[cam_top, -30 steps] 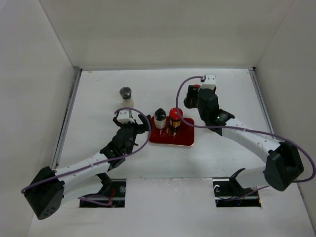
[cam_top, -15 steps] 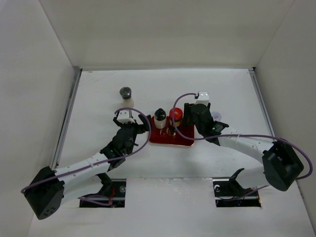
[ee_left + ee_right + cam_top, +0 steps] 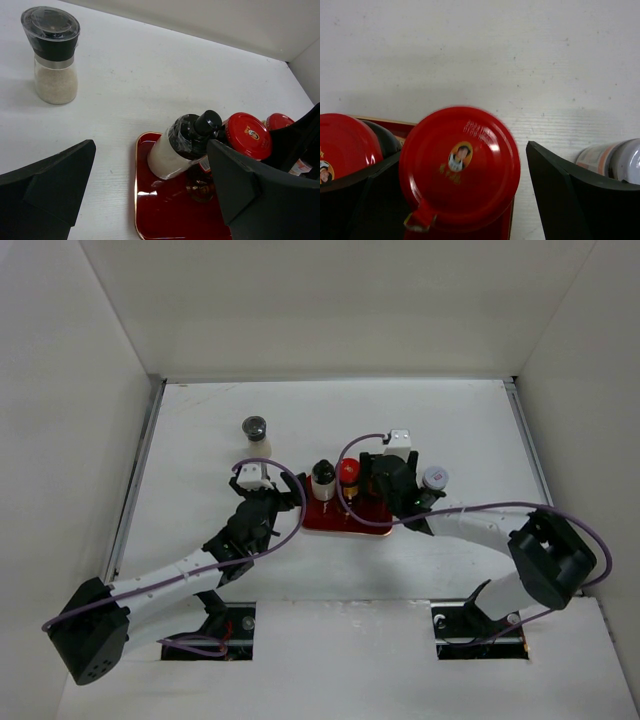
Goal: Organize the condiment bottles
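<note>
A red tray (image 3: 345, 522) holds a pale bottle with a black top (image 3: 323, 478) and a brown jar with a red cap (image 3: 348, 473). My right gripper (image 3: 380, 484) is over the tray's right end. In the right wrist view a second red-capped jar (image 3: 460, 167) stands between its fingers; the right finger (image 3: 560, 190) stands just off the cap, so my right gripper (image 3: 464, 150) is open around it. My left gripper (image 3: 150, 200) is open and empty, left of the tray (image 3: 160, 210) and the pale bottle (image 3: 185, 145).
A pale grinder with a black top (image 3: 256, 430) stands alone at the back left and also shows in the left wrist view (image 3: 52, 60). A grey-capped shaker (image 3: 434, 477) stands on the table just right of my right gripper and shows in the right wrist view (image 3: 615, 160).
My right gripper has carried the second red-capped jar from the back right down to the tray's right end. The grey-capped shaker is now uncovered. The left arm has not moved.
</note>
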Controlling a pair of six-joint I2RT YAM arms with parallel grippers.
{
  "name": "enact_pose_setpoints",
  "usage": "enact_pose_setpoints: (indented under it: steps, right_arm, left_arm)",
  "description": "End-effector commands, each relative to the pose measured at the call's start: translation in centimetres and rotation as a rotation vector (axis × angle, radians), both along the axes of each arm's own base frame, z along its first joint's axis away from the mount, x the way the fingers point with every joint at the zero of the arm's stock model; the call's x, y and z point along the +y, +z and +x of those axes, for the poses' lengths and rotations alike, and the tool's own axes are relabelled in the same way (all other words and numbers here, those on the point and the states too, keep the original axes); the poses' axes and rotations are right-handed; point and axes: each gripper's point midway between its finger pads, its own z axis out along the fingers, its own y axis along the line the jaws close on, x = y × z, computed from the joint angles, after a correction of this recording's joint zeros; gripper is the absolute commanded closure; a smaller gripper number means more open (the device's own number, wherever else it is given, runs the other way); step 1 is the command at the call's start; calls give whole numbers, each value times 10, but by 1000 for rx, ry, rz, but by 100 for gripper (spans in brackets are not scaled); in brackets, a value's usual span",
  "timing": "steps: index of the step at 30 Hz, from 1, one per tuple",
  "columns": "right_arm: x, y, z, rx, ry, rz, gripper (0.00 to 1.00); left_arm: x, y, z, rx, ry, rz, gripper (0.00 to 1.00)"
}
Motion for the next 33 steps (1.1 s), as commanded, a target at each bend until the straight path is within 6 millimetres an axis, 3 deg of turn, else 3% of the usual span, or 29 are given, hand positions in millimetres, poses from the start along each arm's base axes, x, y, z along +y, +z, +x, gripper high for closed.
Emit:
enact_pose_setpoints:
  steps: [1, 5, 9, 16, 18, 30, 33]
  right_arm:
    - [16, 44, 11, -126, -15, 78, 7]
    - [8, 71, 1, -158, -17, 112, 1]
    - [-13, 89, -17, -183, -52, 155, 0]
    - [-111, 57, -21, -115, -339, 94, 0]
    - [-126, 41, -17, -64, -372, 78, 0]
    - [-119, -19, 3, 68, -385, 98, 1]
    - [-120, -26, -1, 76, -394, 120, 16]
  left_arm:
    - [-1, 22, 0, -54, -5, -70, 4]
    - [2, 25, -1, -63, 1, -78, 4]
    - [4, 27, -2, -66, 4, -82, 4]
    - [2, 28, -2, -64, -2, -79, 6]
    - [1, 26, -1, -61, -4, -76, 6]
    - [1, 25, -1, -56, -4, -72, 7]
    - [1, 27, -2, -63, -7, -78, 7]
